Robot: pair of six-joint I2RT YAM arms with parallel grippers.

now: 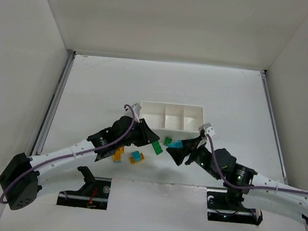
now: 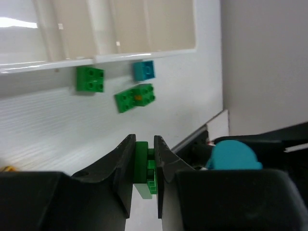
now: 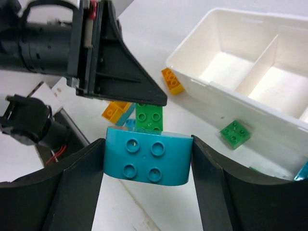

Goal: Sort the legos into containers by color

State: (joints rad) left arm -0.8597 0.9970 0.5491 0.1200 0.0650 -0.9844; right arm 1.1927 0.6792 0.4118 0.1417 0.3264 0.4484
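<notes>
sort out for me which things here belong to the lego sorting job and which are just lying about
Part of the job: white tray; green brick in the left gripper; cyan brick in the right gripper; loose green brick, loose cyan brick, loose orange brick beside the tray.
Just there: purple cable; arm base mounts; enclosure walls.

HIDDEN: left gripper (image 2: 143,138) shows me only a sliver of its green lego (image 2: 142,161); cyan block (image 3: 148,161) covers the lower edge of a green piece (image 3: 148,115) | CUT OFF: tray (image 3: 190,41) runs past my right wrist view's edge | BLURRED: green pair (image 2: 135,97), one or two, I can't tell
</notes>
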